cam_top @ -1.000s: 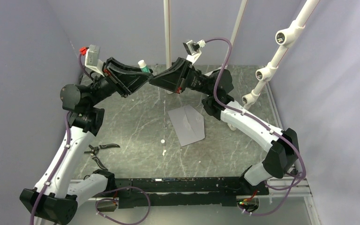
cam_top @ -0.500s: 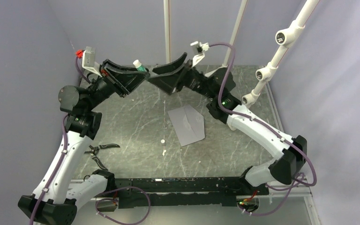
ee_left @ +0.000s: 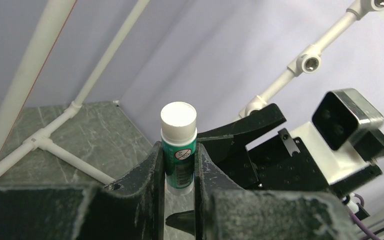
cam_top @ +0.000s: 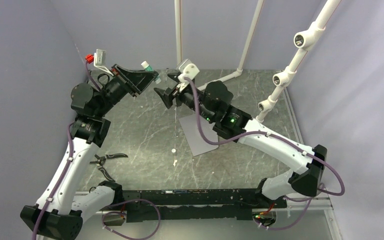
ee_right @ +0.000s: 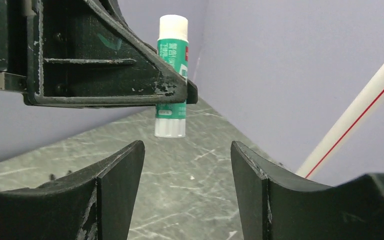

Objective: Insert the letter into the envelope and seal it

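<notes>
Glue stick (ee_left: 178, 150), green-labelled with white ends, is clamped upright across its body by the left tool (cam_top: 151, 78), which is raised above the far part of the tabletop (cam_top: 145, 130) at about 11 o'clock in the top view. Both ends of the stick stand clear of the fingers.

The right tool (ee_right: 187, 155) stands wide and carries nothing. It faces the left tool from close by, with the glue stick just beyond its fingertips and not touching them.

The envelope (cam_top: 196, 136) lies flat on the tabletop near the centre, towards 5 o'clock from both tools and well below them. Neither tool touches it. The right forearm crosses over its far and right-hand portion, so the flap's position cannot be told from any view. Whether the envelope holds anything cannot be told either; only plain grey paper shows.

Two small white scraps (cam_top: 173, 150) lie on the tabletop just beside the envelope at 9 o'clock. A black handled implement (cam_top: 107, 159), its type unclear, rests farther out at 9 o'clock, near the left arm.
</notes>
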Controlling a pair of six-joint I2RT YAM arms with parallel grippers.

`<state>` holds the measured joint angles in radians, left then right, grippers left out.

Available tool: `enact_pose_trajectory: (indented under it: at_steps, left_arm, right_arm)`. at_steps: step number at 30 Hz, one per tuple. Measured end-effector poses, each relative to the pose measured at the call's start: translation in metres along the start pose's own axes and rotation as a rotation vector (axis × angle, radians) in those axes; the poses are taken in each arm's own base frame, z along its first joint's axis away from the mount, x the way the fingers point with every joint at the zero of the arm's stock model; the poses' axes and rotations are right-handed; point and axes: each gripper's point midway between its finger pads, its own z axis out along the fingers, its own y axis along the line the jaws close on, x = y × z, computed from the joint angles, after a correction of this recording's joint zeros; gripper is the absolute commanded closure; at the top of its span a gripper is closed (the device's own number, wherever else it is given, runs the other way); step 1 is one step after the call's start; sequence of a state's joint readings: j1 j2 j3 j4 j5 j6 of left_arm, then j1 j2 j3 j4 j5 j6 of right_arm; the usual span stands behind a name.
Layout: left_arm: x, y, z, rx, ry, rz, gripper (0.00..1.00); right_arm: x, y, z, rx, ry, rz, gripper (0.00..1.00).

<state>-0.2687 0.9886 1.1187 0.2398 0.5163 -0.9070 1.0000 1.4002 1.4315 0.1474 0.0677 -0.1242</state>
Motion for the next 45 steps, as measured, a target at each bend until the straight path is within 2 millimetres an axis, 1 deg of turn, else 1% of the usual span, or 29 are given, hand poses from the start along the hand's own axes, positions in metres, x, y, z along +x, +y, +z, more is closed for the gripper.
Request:
enact_pose_trajectory:
  at_steps: [2,4,7,8,9,11,13,15,20,23,26,30,37,38,41,42,43,45]
  left_arm:
    - [-0.001,0.002,0.000,-0.012,-0.005,-0.002,0.98]
    - [-0.001,0.004,0.000,-0.021,-0.008,-0.003,0.98]
    - [-0.001,0.007,0.001,-0.031,-0.009,-0.005,0.98]
    - [-0.001,0.008,0.001,-0.034,-0.008,-0.005,0.97]
    - [0.000,0.008,0.001,-0.035,-0.008,-0.004,0.98]
    - [-0.002,0.009,0.002,-0.040,-0.019,-0.003,0.98]
    - [-0.002,0.009,0.002,-0.041,-0.018,0.000,0.98]
    - [-0.004,0.008,0.002,-0.037,-0.024,0.005,0.98]
    - [-0.001,0.006,0.001,-0.022,-0.009,0.026,0.97]
    - [0.001,0.001,0.001,0.014,0.010,0.080,0.98]
    - [0.011,-0.012,-0.002,0.097,0.065,0.157,0.98]
    - [0.022,-0.034,-0.008,0.223,0.141,0.241,0.98]
    - [0.024,-0.071,-0.018,0.414,0.205,0.328,0.98]
    - [0.025,-0.074,-0.019,0.432,0.209,0.338,0.97]
    - [0.026,-0.077,-0.021,0.451,0.218,0.348,0.97]
    - [0.026,-0.076,-0.021,0.445,0.217,0.350,0.98]
    - [0.024,-0.073,-0.020,0.432,0.209,0.354,0.98]
    - [0.018,-0.068,-0.017,0.395,0.182,0.354,0.98]
  right_arm:
    - [0.003,-0.001,0.005,0.021,0.015,-0.044,0.35]
    - [0.003,-0.001,0.013,0.035,0.026,-0.082,0.39]
    - [-0.001,-0.002,0.025,0.054,0.026,-0.122,0.51]
    - [-0.002,-0.003,0.028,0.058,0.027,-0.128,0.57]
    - [-0.004,-0.004,0.030,0.063,0.024,-0.133,0.68]
    - [-0.004,-0.002,0.031,0.057,0.034,-0.130,0.83]
    - [-0.003,0.001,0.030,0.054,0.048,-0.132,0.93]
    - [-0.005,0.001,0.030,0.050,0.056,-0.117,1.00]
    - [-0.002,0.002,0.028,-0.022,0.073,-0.044,1.00]
    - [-0.004,0.004,0.022,-0.141,0.067,0.049,1.00]
    - [-0.007,0.011,0.006,-0.303,0.063,0.171,1.00]
    - [-0.015,0.024,-0.014,-0.489,0.055,0.279,1.00]
    - [-0.042,0.045,-0.040,-0.739,0.004,0.368,1.00]
    - [-0.045,0.047,-0.043,-0.764,0.001,0.378,0.90]
    - [-0.046,0.048,-0.045,-0.768,0.006,0.391,0.31]
    - [-0.045,0.046,-0.043,-0.746,0.009,0.393,0.24]
    - [-0.044,0.041,-0.042,-0.707,0.007,0.393,0.20]
    - [-0.041,0.027,-0.042,-0.600,-0.011,0.374,0.18]
